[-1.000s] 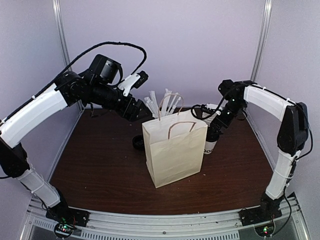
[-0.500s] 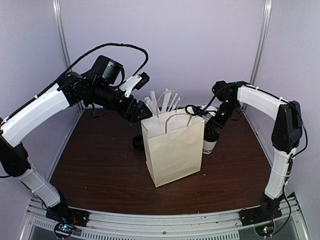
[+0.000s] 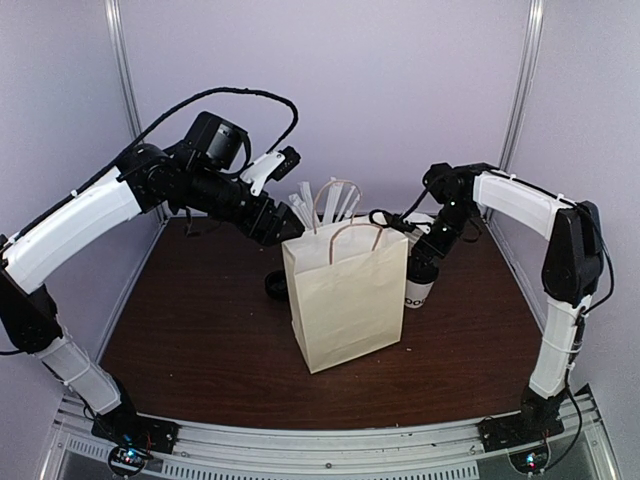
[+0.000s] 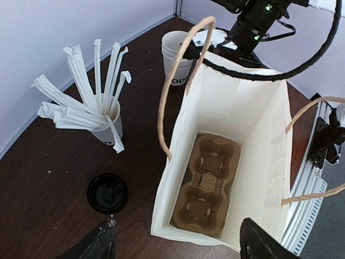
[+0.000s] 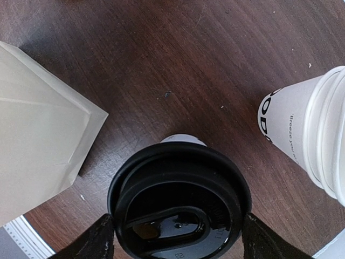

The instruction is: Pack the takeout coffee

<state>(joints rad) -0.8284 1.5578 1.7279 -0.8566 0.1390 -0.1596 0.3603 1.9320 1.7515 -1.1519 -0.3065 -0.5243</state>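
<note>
Now the coffee cup (image 3: 418, 292) with the black lid is seen standing on the table (image 3: 200, 330), nearer the back edge and right of the middle, just beside the paper bag (image 4: 232, 108). The right gripper (image 5: 178, 234) is held over it, one finger at each side of the lid. Whether the lid is squeezed cannot be told. The left gripper (image 4: 178, 229) is spread wide above the bag, with nothing in it. A brown cup tray (image 4: 207, 183) is laid in the bag's bottom.
</note>
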